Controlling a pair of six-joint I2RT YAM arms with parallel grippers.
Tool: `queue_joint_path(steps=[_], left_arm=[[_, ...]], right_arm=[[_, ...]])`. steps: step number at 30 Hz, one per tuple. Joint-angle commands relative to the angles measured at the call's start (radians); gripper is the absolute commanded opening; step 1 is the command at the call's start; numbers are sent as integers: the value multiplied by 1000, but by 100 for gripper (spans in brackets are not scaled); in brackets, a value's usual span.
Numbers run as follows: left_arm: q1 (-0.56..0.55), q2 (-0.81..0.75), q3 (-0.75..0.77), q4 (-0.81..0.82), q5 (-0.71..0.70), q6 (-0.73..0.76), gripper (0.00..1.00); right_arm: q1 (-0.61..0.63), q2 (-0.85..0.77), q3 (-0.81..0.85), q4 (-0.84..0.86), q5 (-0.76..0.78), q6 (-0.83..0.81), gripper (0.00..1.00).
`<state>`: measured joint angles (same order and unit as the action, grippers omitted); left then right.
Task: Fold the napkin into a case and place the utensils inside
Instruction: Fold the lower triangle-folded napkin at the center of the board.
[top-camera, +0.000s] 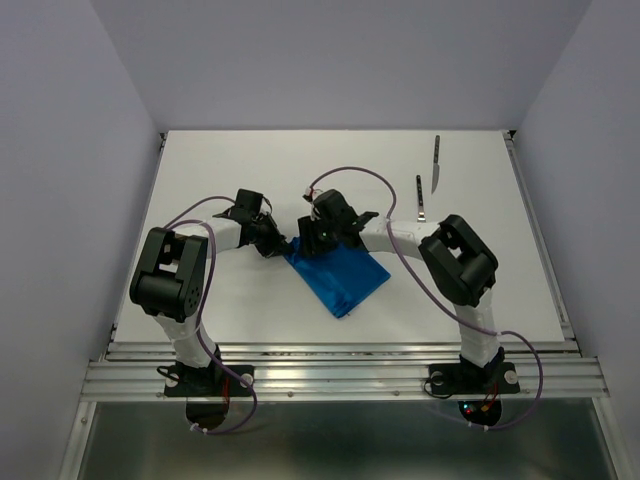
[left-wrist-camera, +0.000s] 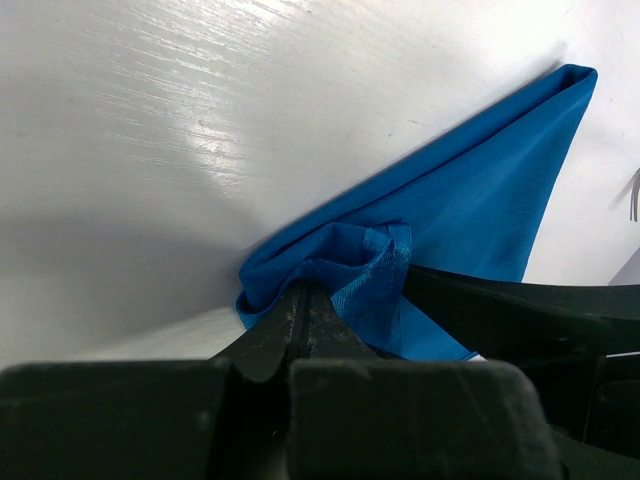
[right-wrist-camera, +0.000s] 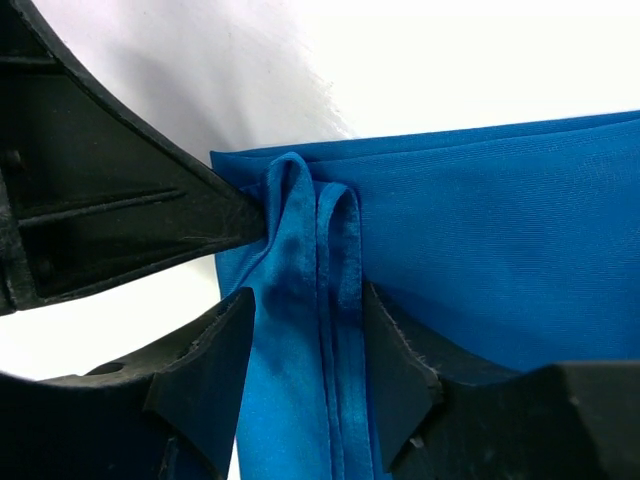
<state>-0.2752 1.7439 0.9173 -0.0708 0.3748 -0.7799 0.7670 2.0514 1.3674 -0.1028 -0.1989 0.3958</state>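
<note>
Top external view: the napkin (top-camera: 340, 278) is lying part-folded at frame centre on the tabletop (top-camera: 220, 170). Its upper-left corner is being pinched by the fully closed left gripper (top-camera: 279, 246). A raised pleat is being straddled, unclamped, by the half-parted right gripper (right-wrist-camera: 305, 320). Folding is judged underway; next, that pleat needs clamping.

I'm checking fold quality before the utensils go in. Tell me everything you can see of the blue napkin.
The napkin is plain bright blue soft cloth with a slight sheen, folded into a layered flat rectangle lying askew mid-table. Its far-left corner is bunched up: the left pincer is shut on it, while the right pincer straddles a raised ridge of hemmed folds beside it, jaws apart. The rest lies flat on the white table.
</note>
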Motion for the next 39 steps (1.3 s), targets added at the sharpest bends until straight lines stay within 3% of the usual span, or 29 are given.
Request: queue_joint_path(steps=[1, 10, 13, 16, 20, 25, 28, 31, 39], left_arm=[[-7, 16, 12, -29, -27, 21, 0], [-9, 19, 18, -27, -24, 21, 0], [-9, 16, 22, -29, -24, 22, 0], [-9, 13, 25, -32, -24, 25, 0], [-9, -3, 29, -38, -25, 33, 0], [-9, -29, 48, -69, -50, 48, 1], [-9, -52, 63, -90, -62, 56, 19], [-9, -69, 80, -107, -74, 62, 27], [-10, -80, 94, -116, -74, 65, 27]], right_arm=[[-9, 9, 38, 48, -5, 0, 49], [-9, 35, 55, 58, -22, 8, 41], [-9, 32, 49, 64, -11, 17, 31], [-9, 20, 45, 72, 16, 26, 12], [-9, 18, 42, 74, 30, 32, 1], [-18, 16, 32, 80, 30, 35, 1], [-27, 4, 16, 91, 23, 40, 1], [-28, -8, 2, 91, 19, 41, 1], [-38, -34, -22, 133, 13, 43, 1]])
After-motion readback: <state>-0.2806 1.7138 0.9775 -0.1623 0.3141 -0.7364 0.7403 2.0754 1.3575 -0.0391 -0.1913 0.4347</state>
